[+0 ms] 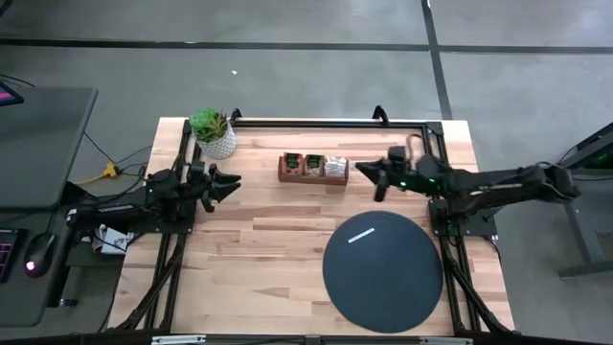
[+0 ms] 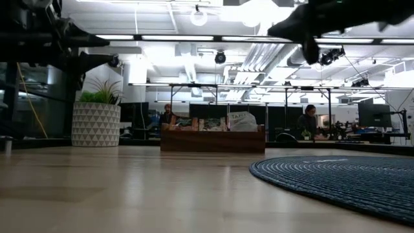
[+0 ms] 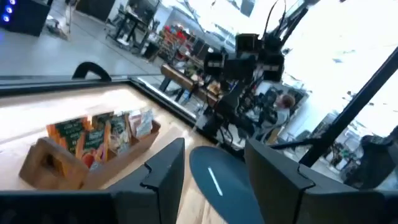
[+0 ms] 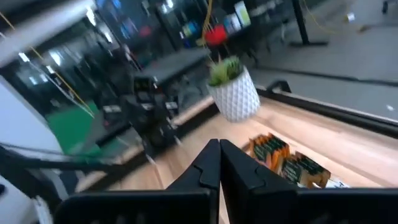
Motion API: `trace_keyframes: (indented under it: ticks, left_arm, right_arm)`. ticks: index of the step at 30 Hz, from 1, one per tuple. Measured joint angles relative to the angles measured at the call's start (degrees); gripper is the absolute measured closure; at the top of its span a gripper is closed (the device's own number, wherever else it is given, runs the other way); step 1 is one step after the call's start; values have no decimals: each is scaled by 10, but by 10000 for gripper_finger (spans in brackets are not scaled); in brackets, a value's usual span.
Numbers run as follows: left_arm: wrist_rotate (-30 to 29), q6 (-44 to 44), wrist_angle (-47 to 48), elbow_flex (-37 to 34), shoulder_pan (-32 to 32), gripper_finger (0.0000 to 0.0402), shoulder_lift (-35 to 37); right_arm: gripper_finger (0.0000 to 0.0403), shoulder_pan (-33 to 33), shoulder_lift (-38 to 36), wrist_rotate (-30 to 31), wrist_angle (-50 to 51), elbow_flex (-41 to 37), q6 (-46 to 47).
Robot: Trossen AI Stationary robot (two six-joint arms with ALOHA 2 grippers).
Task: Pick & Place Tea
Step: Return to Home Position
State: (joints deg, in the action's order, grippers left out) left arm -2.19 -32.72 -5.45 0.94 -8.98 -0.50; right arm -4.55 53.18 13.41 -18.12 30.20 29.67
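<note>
The tea sachets (image 1: 313, 165) stand upright in a brown wooden tray (image 1: 287, 174) at the table's far middle, orange and green ones showing in the left wrist view (image 3: 93, 135). A thin white stripe shows on the black disc (image 1: 383, 273) at the near right. My left gripper (image 1: 228, 182) hovers open left of the tray, pointing level toward it, with nothing between its fingers. My right gripper (image 1: 375, 178) hovers shut just right of the tray, above the table, its fingers closed on each other (image 4: 219, 163) with nothing held.
A potted plant in a white patterned pot (image 1: 215, 134) stands at the far left corner, close behind my left gripper. A black frame rail (image 1: 326, 123) runs along the table's far edge. Bare wood lies between the tray and the near edge, left of the disc.
</note>
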Motion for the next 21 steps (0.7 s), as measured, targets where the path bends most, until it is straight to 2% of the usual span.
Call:
trace_keyframes:
  ticks: [5,10,21]
  left_arm:
    - [-26,-4,-19,2,0,236,0]
    - [-51,-1,-17,1,0,236,0]
    - [-74,-1,-17,0,0,236,0]
  right_arm:
    - [402,28,-107,32,-64,-87,1]
    - [402,40,-186,58,-67,-144,-14]
    - [403,40,-271,56,-185,-284,-10]
